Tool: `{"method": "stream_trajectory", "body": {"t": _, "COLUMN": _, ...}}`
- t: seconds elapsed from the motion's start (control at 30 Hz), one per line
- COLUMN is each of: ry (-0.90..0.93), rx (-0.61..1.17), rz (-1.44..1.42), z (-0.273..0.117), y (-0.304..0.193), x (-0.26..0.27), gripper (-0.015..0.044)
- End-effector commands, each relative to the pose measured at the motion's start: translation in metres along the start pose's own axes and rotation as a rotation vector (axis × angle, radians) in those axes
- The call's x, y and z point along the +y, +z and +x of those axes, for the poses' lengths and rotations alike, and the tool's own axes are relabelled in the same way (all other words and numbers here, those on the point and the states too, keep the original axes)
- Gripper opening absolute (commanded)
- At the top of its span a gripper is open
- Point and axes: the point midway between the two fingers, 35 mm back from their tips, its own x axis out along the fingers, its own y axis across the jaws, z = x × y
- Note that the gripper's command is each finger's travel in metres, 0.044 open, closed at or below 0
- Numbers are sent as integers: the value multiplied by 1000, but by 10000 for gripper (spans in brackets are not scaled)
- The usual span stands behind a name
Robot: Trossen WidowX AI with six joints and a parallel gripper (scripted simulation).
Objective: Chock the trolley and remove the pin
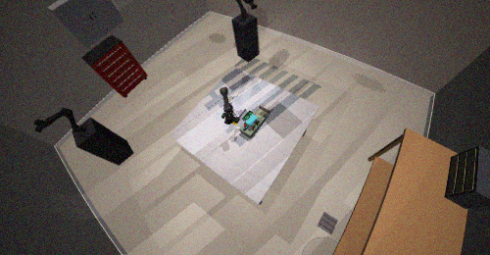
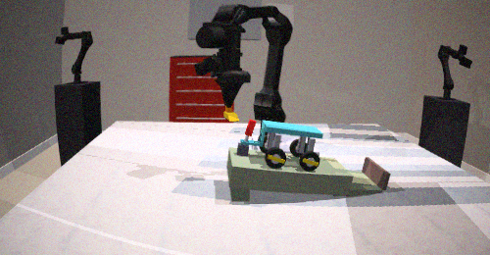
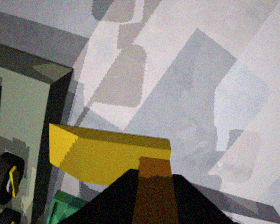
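Observation:
My gripper (image 2: pixel 229 107) (image 3: pixel 153 181) is shut on the orange handle of the yellow chock (image 2: pixel 230 116) (image 3: pixel 108 156) and holds it in the air beside the ramp's uphill end. The chock's rubber base is hard to make out. The trolley (image 2: pixel 291 128) (image 1: pixel 252 120), with a cyan top and black wheels, stands on the green ramp (image 2: pixel 294 179) (image 3: pixel 26 120). The red-headed stop pin (image 2: pixel 251 127) stands upright, slightly tilted, at its uphill end. No chock is at the wheels that show. Part of the green tray (image 3: pixel 66 209) shows at the wrist view's bottom edge, beside the ramp.
A brown end board (image 2: pixel 376 174) stands at the ramp's low end. The ramp and the arm's base are on a pale table (image 2: pixel 122 214). Two other arms on black pedestals (image 2: pixel 78 121) (image 2: pixel 443 132) and a red drawer cabinet (image 2: pixel 191 83) stand farther back.

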Motion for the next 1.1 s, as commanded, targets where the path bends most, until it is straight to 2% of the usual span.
{"method": "stream_trajectory", "body": {"t": 0.0, "ry": 5, "rx": 0, "rz": -46, "z": -2, "y": 0, "x": 1, "gripper": 0}}
{"method": "stream_trajectory", "body": {"t": 1.07, "ry": 7, "rx": -9, "rz": -1136, "z": -2, "y": 0, "x": 1, "gripper": 0}}
